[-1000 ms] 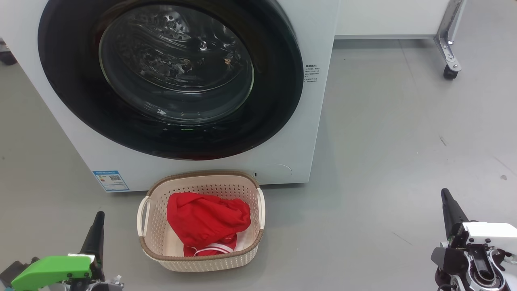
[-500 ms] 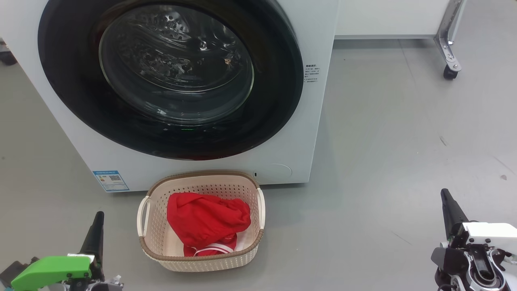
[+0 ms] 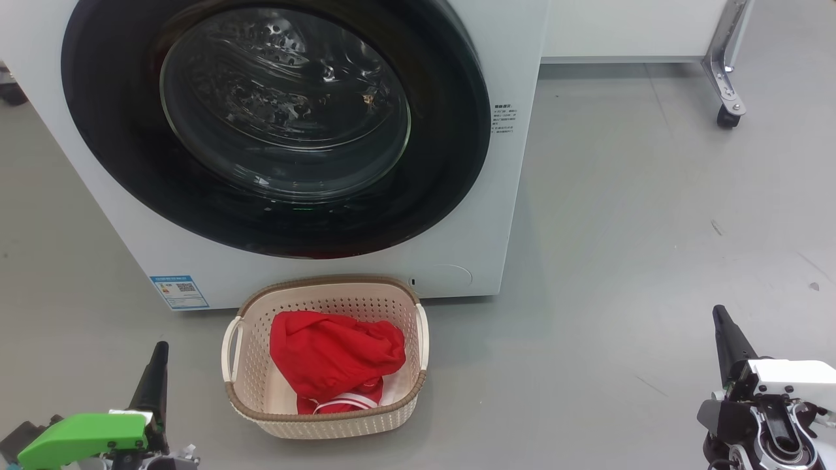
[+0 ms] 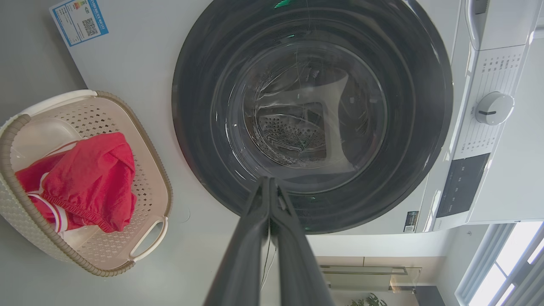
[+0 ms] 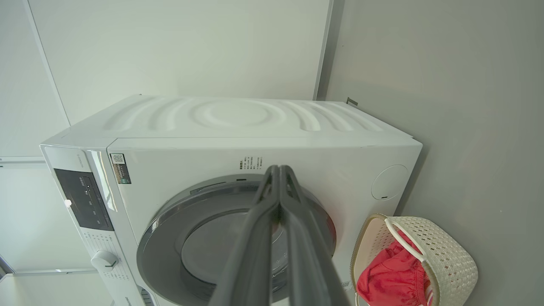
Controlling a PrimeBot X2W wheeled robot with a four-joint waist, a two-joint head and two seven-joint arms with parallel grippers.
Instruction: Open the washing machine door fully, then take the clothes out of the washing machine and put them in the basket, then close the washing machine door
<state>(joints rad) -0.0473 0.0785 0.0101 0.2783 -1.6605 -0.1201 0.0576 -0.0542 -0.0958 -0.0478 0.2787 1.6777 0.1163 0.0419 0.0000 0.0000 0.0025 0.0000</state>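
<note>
Left hand (image 3: 159, 352): fingers pressed together, nothing held, well above the grey floor (image 3: 620, 228). The basket (image 3: 326, 282) sits just to its right and slightly ahead, not touching it. The clothes (image 3: 333, 356), red with white trim at the near edge, lie bunched inside the basket.

Right hand (image 3: 718, 313): fingers together, empty. The basket lies well apart to its left.

The washing machine (image 3: 516, 65) stands ahead of both hands, directly behind the basket. The washing machine door (image 3: 450, 163) sits flush in the front, closed. In the left wrist view the closed fingertips line up with the door's black rim.
</note>
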